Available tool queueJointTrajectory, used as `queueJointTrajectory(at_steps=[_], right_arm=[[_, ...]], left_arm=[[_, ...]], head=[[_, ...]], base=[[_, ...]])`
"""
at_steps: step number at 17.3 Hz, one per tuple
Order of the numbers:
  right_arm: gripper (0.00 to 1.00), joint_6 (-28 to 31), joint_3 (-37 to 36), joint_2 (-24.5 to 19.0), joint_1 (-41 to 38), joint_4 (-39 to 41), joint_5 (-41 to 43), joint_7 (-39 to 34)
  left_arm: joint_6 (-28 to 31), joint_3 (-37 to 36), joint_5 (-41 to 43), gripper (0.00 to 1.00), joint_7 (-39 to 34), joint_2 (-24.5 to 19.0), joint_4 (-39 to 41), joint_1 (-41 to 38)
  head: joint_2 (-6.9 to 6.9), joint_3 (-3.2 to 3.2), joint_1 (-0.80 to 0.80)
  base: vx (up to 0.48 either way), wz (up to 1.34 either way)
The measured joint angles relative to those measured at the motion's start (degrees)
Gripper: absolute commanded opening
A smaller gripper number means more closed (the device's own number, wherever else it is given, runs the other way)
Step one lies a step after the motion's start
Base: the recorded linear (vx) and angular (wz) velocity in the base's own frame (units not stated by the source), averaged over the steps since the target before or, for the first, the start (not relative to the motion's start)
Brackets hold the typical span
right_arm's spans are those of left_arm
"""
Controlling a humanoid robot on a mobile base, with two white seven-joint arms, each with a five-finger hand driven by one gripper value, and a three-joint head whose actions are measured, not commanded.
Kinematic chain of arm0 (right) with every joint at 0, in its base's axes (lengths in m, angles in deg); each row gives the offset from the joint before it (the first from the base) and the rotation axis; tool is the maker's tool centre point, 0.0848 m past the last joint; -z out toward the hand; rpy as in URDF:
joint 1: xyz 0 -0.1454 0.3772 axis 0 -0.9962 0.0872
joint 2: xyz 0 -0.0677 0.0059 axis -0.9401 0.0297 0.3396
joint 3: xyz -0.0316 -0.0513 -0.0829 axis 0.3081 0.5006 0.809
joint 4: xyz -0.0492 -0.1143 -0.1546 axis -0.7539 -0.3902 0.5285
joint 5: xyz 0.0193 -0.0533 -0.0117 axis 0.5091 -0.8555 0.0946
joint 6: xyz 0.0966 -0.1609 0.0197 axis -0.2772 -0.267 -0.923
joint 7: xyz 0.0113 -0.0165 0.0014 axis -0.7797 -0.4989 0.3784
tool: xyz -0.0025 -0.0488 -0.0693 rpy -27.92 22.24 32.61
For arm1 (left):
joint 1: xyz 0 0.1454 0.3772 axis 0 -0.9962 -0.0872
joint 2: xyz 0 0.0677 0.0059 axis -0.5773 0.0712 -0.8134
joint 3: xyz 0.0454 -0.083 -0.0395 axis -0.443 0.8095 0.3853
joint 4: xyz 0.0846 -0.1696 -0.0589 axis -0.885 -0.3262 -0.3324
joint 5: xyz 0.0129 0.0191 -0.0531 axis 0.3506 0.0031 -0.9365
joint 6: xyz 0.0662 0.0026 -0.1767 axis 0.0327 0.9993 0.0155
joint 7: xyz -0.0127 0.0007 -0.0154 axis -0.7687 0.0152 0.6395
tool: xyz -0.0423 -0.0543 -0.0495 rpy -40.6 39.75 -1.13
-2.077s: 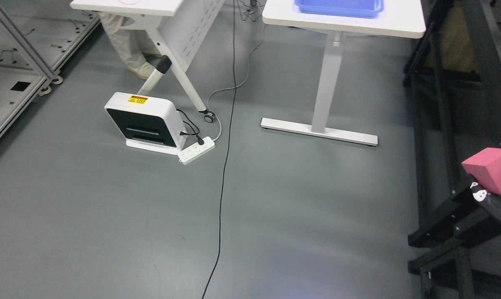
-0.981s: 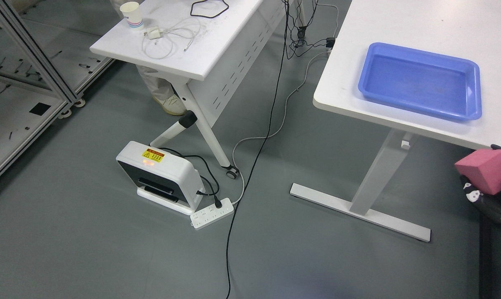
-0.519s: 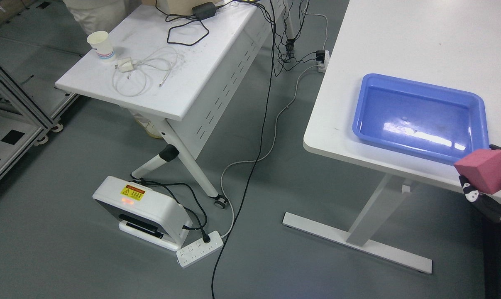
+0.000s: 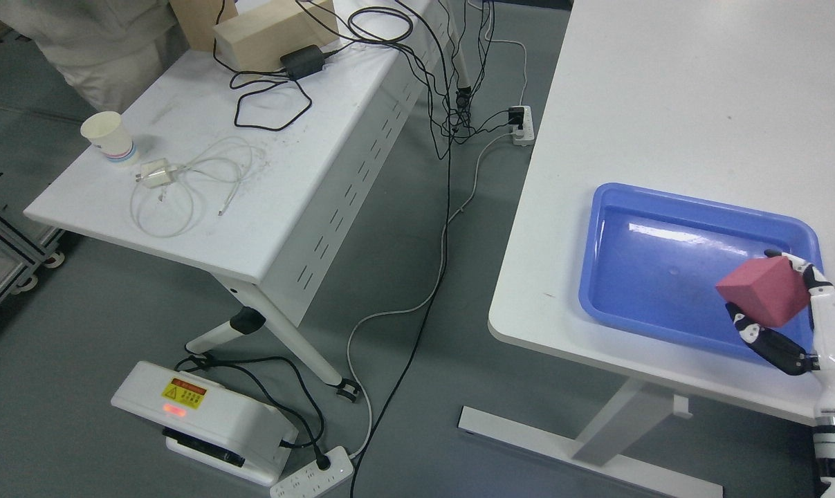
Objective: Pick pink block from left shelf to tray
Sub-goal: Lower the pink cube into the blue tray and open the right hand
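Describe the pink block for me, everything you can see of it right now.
The pink block is a plain cube, deep pink to red, matte, with sharp edges and three faces showing. It is tilted, one corner pointing up, not resting flat. The right hand grips it: a dark finger runs under its lower edge, and white and black fingertips show at its upper right. It shows over the right part of the blue tray, and looks to be held above the floor of it, not set down.
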Motion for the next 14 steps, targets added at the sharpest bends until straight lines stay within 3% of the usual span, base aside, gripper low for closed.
queueJointTrajectory(at_steps=[6, 12, 14], right_arm=[[0.14, 2.5, 1.2, -0.1, 0.3, -0.1, -0.1, -2.0], [0.37, 6.5, 2.5, 0.0, 0.6, -0.6, -0.3, -8.1], [0.54, 7.1, 2.9, 0.0, 0.6, -0.7, -0.3, -9.0]], left_arm=[[0.0, 0.0, 0.0, 1.0, 0.0, 0.0, 0.0, 0.0], [0.0, 0.0, 0.0, 1.0, 0.0, 0.0, 0.0, 0.0], [0.0, 0.0, 0.0, 1.0, 0.0, 0.0, 0.0, 0.0]], head=[[0.0, 0.0, 0.0], [0.0, 0.0, 0.0], [0.0, 0.0, 0.0]], base=[[0.175, -0.06], [0.093, -0.01], [0.033, -0.01]])
